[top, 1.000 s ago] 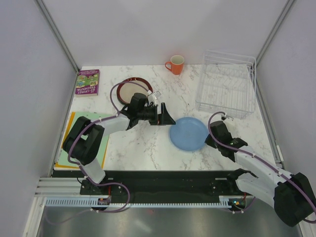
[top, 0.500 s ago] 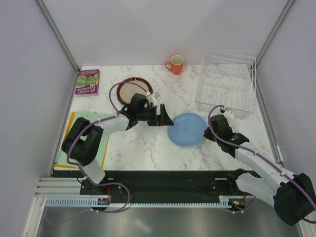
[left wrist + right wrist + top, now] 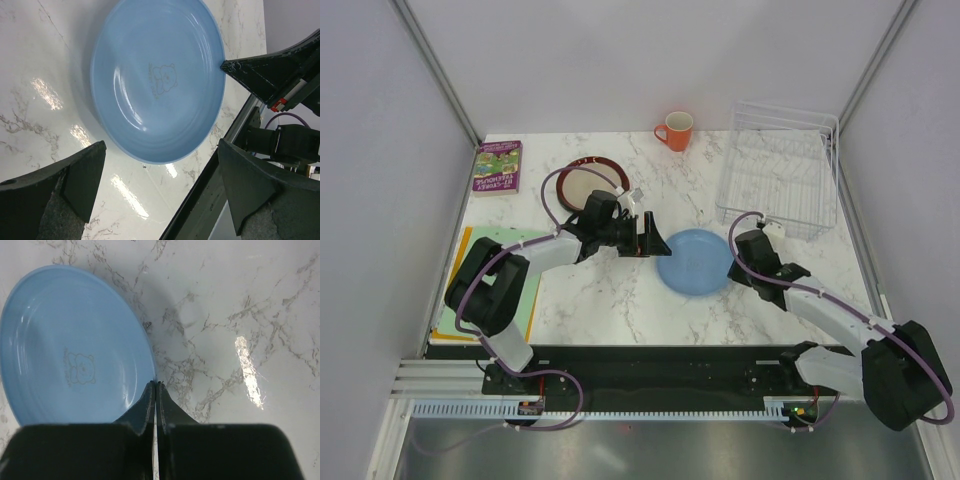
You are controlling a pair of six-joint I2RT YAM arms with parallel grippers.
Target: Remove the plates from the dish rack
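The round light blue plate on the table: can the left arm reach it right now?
Probably yes. The left end effector is wide open just beside the round light blue plate, facing it, with only bare white marble table between. The shut right end effector holds the plate's opposite rim, not blocking.

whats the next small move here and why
Probably ease the left claw forward onto the near rim of the blue plate and close. Its fingers stand wide open with the plate framed between them in the left wrist view, while the shut right claw grips the plate's opposite edge.
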